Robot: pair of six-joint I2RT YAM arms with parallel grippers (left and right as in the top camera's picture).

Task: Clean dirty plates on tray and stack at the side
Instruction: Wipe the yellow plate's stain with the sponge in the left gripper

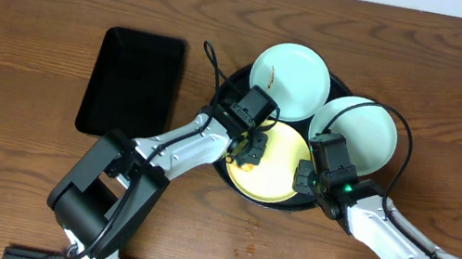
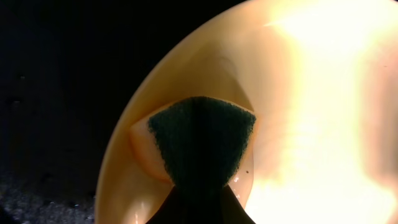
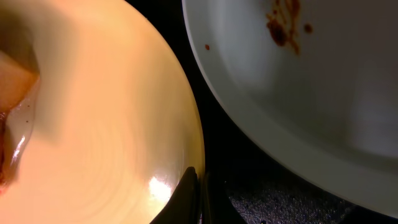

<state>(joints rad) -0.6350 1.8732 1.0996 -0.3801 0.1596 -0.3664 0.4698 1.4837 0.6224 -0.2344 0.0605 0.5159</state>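
Sponge (image 2: pixel 202 140) is pinched in the left tool (image 1: pixel 247 144) and pressed onto the yellow plate (image 1: pixel 278 173). That plate's right rim is gripped by the right tool (image 1: pixel 310 173), its jaws pressed together. All three plates are seen on the tray (image 1: pixel 235 83), right of centre around the middle of the desk's depth. Scrubbing of the first plate is judged in hand. Next, a clean wipe and a lift aside are called for. Two smeared pale plates (image 1: pixel 292 76) are left untouched.
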